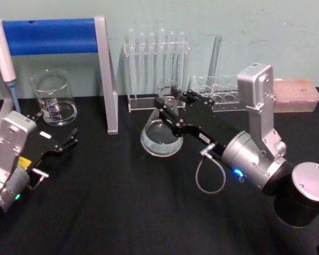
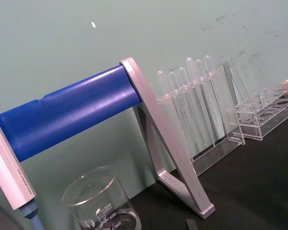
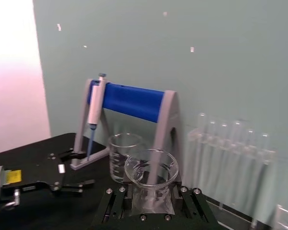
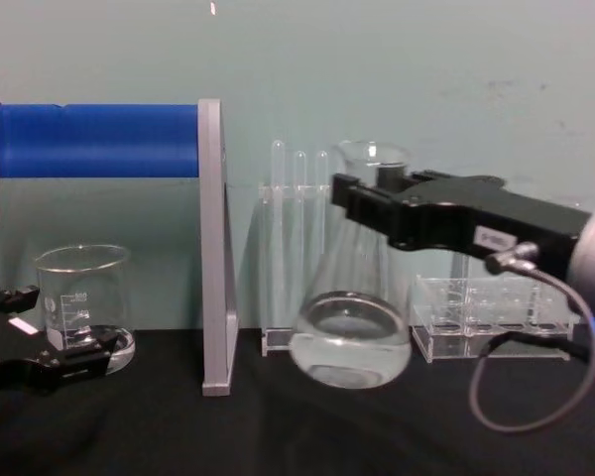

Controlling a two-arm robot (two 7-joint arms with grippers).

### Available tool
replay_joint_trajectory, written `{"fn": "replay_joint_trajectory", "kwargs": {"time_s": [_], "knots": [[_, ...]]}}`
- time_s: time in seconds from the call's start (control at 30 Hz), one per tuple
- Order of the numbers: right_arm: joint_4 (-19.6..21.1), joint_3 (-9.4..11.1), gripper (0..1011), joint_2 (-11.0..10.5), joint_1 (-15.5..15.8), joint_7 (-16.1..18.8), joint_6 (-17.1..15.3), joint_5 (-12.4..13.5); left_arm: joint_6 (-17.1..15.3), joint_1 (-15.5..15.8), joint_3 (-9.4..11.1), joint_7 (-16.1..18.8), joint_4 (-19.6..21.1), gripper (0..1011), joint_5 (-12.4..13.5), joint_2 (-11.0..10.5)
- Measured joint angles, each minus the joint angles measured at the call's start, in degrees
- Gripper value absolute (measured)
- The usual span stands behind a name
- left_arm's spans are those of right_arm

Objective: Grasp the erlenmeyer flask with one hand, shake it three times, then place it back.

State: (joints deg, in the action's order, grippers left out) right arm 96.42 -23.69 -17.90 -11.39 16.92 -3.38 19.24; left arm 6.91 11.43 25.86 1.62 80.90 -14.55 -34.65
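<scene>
Clear erlenmeyer flask (image 4: 349, 342); black right claw (image 4: 372, 203); blue bar (image 4: 97, 141); black tabletop (image 1: 122, 212); teal wall (image 4: 476, 79).

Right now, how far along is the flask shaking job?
Done: the right gripper has its fingers closed on the erlenmeyer flask at the neck. In hand: the flask hangs tilted, apparently off the black table, so lifted or mid-shake; the count cannot be told. Left: any remaining shakes, then setting it down. The left gripper rests open at the table's left.

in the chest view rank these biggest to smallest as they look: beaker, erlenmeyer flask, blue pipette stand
1. blue pipette stand, cut off at the left edge
2. erlenmeyer flask, gripped by the right tool nearer the camera, which may enlarge it
3. beaker, by the idle left tool
</scene>
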Motion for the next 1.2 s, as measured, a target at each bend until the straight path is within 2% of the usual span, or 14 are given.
{"fn": "replay_joint_trajectory", "kwargs": {"time_s": [0.17, 0.3, 0.5, 0.6, 0.63, 0.73, 0.87, 1.03, 1.2], "knots": [[-0.34, -0.25, 449, 0.94, -0.06, 0.3, 0.24, -0.84, 0.0, 0.0, 0.0, 0.0, 0.0, 1001, 0.0, 0.0], [0.01, 0.62, 449, 1.53, 0.82, -1.19, 0.26, -1.8, 0.0, 0.0, 0.0, 0.0, 0.0, 1001, 0.0, 0.0], [2.45, 3.48, 450, 2.05, 3.54, -5.45, -0.73, -3.77, 0.0, 0.0, 0.0, 0.0, 0.0, 1001, 0.0, 0.0], [4.78, 5.86, 449, 2.31, 6.1, -9.02, -1.48, -5.21, 0.0, 0.0, 0.0, 0.0, 0.0, 1001, 0.0, 0.0], [4.78, 5.86, 450, 2.31, 6.1, -9.02, -1.48, -5.21, 0.0, 0.0, 0.0, 0.0, 0.0, 1001, 0.0, 0.0], [7.28, 8.22, 449, 2.73, 8.92, -12.59, -2.26, -6.53, 0.0, 0.0, 0.0, 0.0, 0.0, 1001, 0.0, 0.0], [9.39, 10.11, 450, 3.41, 11.32, -15.41, -2.82, -7.82, 0.0, 0.0, 0.0, 0.0, 0.0, 1001, 0.0, 0.0], [10.83, 11.59, 449, 4.32, 13.15, -17.49, -3.25, -9.24, 0.0, 0.0, 0.0, 0.0, 0.0, 1001, 0.0, 0.0], [10.94, 12.0, 449, 5.1, 13.34, -17.61, -3.47, -9.82, 0.0, 0.0, 0.0, 0.0, 0.0, 1001, 0.0, 0.0]]}}
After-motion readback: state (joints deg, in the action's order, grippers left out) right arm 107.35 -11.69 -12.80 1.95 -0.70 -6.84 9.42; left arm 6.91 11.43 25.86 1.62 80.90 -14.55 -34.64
